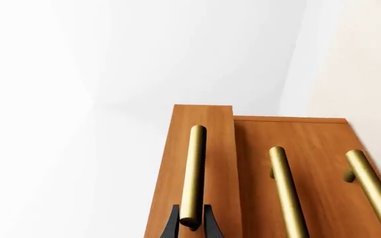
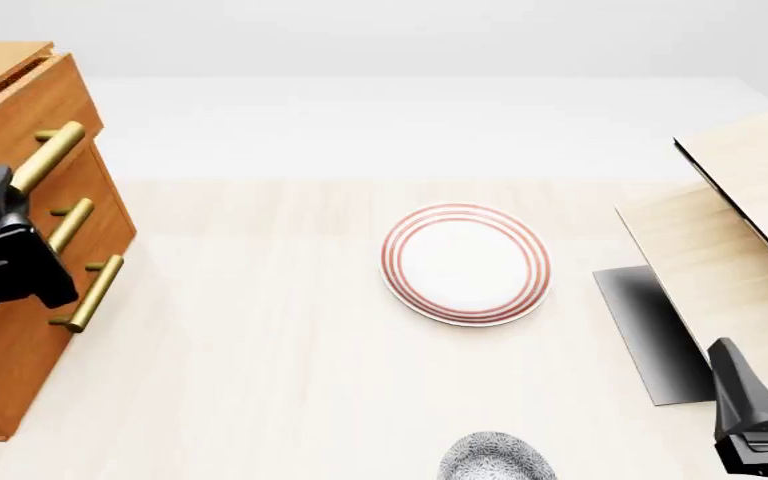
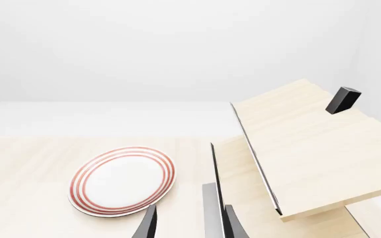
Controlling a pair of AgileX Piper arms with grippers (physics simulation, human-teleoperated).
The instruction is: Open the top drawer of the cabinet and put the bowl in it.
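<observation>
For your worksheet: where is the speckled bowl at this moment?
In the front view, the bowl sits on the table at the near edge, partly cut off by the frame, just nearer than the red-ringed plate and left of the right tool.

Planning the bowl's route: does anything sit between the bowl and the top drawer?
Nothing stands on the table between the bowl and the cabinet; the plate lies off that path. But the top drawer looks barely pulled out.
</observation>
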